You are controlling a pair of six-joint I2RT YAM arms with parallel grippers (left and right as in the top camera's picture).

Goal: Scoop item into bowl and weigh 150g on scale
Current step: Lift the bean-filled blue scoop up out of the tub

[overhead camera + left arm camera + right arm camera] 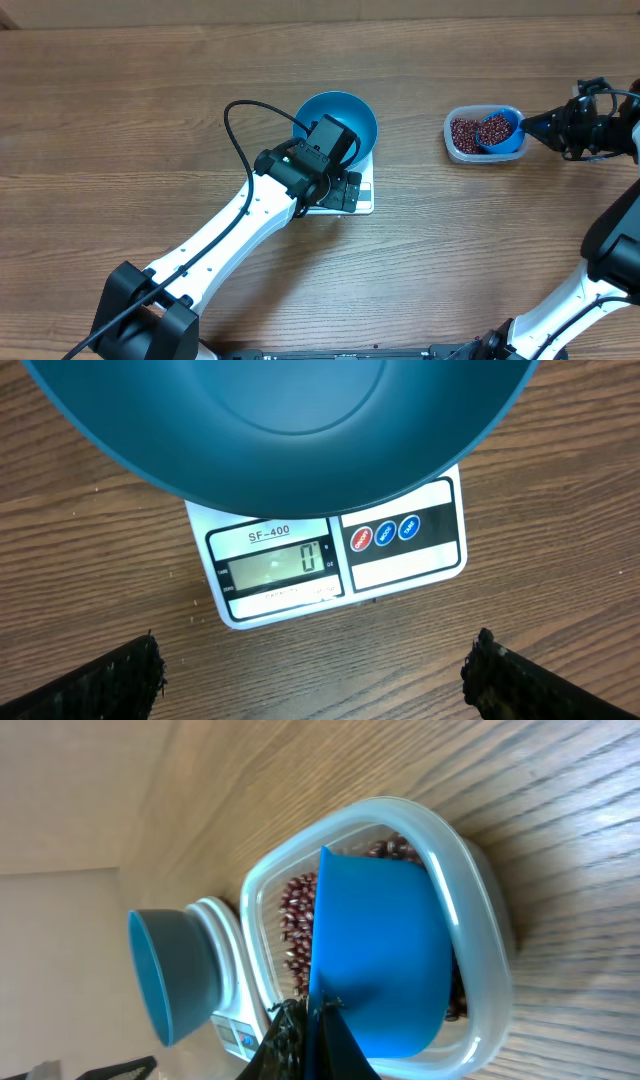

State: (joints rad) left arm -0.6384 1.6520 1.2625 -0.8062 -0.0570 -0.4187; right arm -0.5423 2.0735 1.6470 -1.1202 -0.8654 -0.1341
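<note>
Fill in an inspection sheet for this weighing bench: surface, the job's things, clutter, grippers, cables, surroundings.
Surface: wooden table, brown grain.
Job's things: blue bowl sits on the scale; its display shows 0; no beans seen in the bowl. The beans lie in the clear tub and in the blue scoop.
Clutter: nothing seen.
Grippers: left gripper open, over the table in front of the scale; right gripper shut on the scoop's handle, scoop dipped in the tub.
Cables: black cable loops above the left arm, beside the bowl.
Surroundings: nothing seen.
</note>
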